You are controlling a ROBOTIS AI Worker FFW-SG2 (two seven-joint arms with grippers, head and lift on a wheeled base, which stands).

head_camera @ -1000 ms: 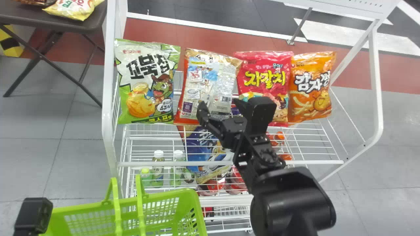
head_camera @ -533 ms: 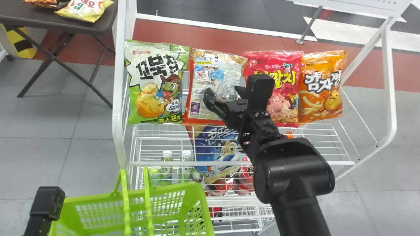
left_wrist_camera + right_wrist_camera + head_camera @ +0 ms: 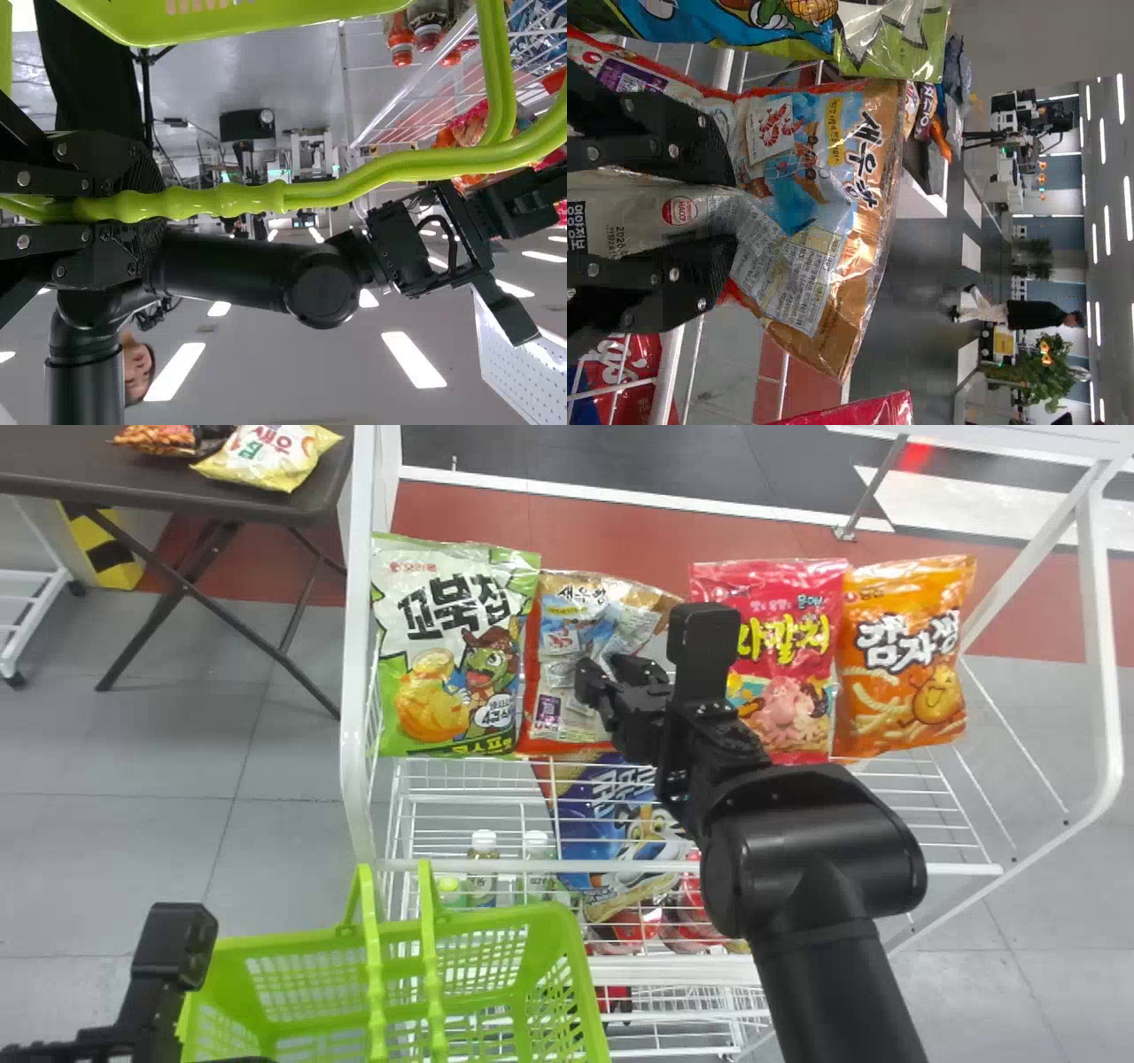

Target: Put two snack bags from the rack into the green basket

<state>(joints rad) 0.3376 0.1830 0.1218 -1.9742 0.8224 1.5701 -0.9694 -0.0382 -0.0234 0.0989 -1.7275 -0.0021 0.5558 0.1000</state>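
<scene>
A tan-topped red snack bag (image 3: 556, 686) stands in the row on the rack's upper shelf, its back panel to the front, and the right gripper (image 3: 611, 673) is closing on it: the two black fingers are drawing together around the film, which creases between them and bends over toward its top corner. The bag's place is between a green and white snack bag (image 3: 447, 646), just beside it on the left, and a pink snack bag (image 3: 784, 611) to the right. Past the pink one, right up against it, is an orange snack bag (image 3: 912, 660), last in line. All four are upright.

Under that row, behind the white wires of the rack (image 3: 691, 866), I can see a blue snack bag (image 3: 611, 815), tilted, with bottles (image 3: 483, 877) to its left and some red packs (image 3: 625, 926) lower down.

The green basket (image 3: 478, 917) is in front of the rack, low and toward the left. Over at its left side is the left gripper (image 3: 146, 1005), its fingers clasped around the basket's green handle (image 3: 204, 202), one finger on either side of the bar.

Farther back on the left, beyond the rack's white frame, a dark folding table (image 3: 89, 496) carries a yellow snack bag (image 3: 270, 456) near its edge and a reddish packet (image 3: 155, 436) beside that.
</scene>
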